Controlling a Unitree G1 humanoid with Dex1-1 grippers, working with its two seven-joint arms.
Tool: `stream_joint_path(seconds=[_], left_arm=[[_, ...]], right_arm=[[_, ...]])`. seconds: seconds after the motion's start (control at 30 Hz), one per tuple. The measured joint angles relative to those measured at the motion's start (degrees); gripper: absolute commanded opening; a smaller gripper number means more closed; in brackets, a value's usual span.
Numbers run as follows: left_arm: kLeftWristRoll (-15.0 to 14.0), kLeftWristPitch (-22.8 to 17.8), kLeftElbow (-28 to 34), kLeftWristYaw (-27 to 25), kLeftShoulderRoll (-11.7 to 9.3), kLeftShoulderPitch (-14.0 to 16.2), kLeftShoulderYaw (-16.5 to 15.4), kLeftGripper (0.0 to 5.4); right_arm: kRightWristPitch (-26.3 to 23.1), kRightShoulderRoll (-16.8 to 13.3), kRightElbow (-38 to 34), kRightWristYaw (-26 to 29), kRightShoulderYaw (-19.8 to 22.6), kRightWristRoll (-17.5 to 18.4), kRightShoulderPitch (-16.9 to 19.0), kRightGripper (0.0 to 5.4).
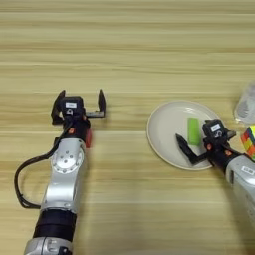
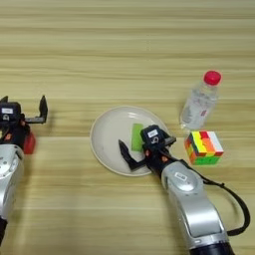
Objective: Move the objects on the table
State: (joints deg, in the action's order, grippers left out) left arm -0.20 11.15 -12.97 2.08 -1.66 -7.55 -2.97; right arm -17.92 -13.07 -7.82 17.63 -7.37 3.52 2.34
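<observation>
The right tool (image 2: 137,154) is spread wide over the plate (image 2: 107,144), with the green block (image 2: 137,136) lying flat between its fingers, so it could slide off or bump the cube (image 2: 204,147) beside it, while the left tool (image 1: 80,105) waits, spread wide, on the worktop (image 1: 129,45).

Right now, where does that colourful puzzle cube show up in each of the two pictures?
Left eye view: the puzzle cube is cut off at the right edge, only a sliver showing.
Right eye view: the whole cube sits right of centre, below the clear bottle.
Shared landmark: the white plate with the green block, left of the cube.
</observation>
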Motion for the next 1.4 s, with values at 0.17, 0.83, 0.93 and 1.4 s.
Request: stream_joint_path(seconds=[0.17,0.83,0.93,1.4], left_arm=[[0.0,-0.1,0.01,0.01,0.04,0.0,0.04,5.4],[0.03,-0.21,0.48,0.17,0.32,0.16,0.49,5.4],[0.03,-0.21,0.48,0.18,0.32,0.16,0.48,5.4],[0.03,-0.21,0.48,0.18,0.28,0.16,0.45,5.4]], right_arm=[[-0.02,0.72,1.53,0.0,0.06,0.03,-1.12,5.37],[-1.2,0.61,3.51,0.28,0.32,0.0,-2.0,3.64],[-1.18,0.63,3.63,0.28,0.41,0.01,-2.05,3.2],[-0.32,1.19,4.57,0.23,0.59,0.05,-2.29,1.62]])
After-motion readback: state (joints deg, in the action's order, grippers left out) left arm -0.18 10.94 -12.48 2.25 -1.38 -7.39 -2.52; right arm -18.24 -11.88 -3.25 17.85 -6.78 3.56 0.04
